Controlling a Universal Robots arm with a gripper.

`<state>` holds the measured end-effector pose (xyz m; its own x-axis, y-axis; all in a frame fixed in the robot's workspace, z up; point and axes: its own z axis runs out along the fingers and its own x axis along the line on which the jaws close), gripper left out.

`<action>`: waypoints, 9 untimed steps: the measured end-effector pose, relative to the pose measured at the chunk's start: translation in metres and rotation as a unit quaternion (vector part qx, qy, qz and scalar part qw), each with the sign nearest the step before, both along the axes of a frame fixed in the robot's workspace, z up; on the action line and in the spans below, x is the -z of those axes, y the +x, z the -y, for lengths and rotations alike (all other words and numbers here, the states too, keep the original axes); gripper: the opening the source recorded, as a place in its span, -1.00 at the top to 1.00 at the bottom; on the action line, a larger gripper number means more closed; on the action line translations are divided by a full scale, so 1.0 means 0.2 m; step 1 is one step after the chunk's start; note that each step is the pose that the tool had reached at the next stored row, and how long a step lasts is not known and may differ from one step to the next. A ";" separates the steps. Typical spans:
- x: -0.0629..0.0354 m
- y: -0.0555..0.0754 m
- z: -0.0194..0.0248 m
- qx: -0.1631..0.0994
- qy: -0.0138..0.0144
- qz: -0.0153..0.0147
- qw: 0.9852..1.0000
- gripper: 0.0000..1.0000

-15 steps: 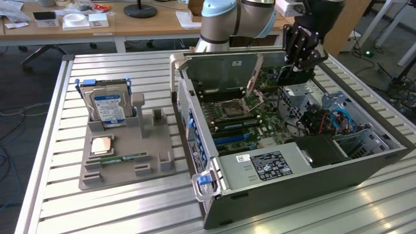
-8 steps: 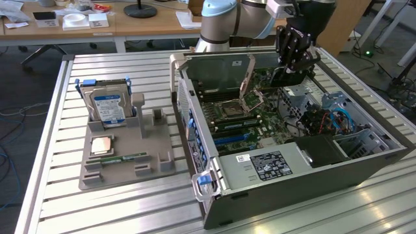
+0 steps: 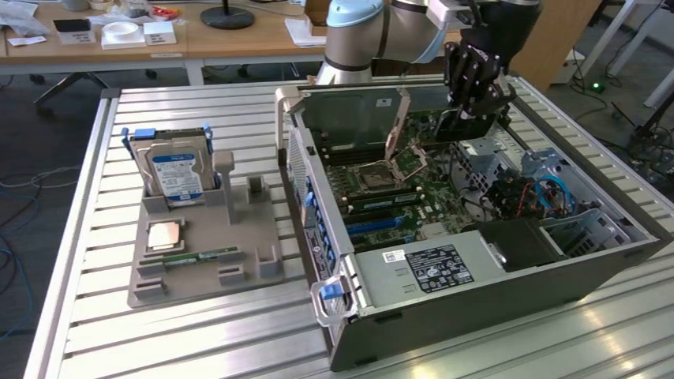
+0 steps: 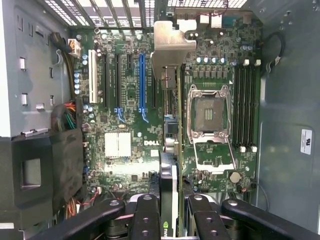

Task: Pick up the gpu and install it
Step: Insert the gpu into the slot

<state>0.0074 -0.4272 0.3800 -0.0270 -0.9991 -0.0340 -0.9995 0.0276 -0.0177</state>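
My gripper hangs over the far end of the open computer case, shut on the gpu, which shows there as a dark card below the black fingers. In the wrist view the gpu is seen edge-on, held between the fingers, with its silver end bracket pointing away toward the case's rear wall. The card hovers above the motherboard, between the blue slot and the open CPU socket.
The case lies on its side on a slatted metal table. A grey fixture tray beside it holds a hard drive, a RAM stick and a CPU. A power supply and cables crowd the case's near end.
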 end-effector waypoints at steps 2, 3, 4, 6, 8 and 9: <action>0.000 -0.01 0.000 0.000 0.000 0.000 1.000 0.47; 0.000 -0.01 0.000 0.000 0.000 0.000 1.000 0.47; 0.000 -0.01 0.000 0.000 0.000 0.000 1.000 0.47; 0.000 -0.01 0.000 0.000 0.000 0.000 1.000 0.47; 0.000 -0.01 0.000 0.000 0.000 0.000 1.000 0.47; 0.000 -0.01 0.000 0.000 0.000 0.000 1.000 0.47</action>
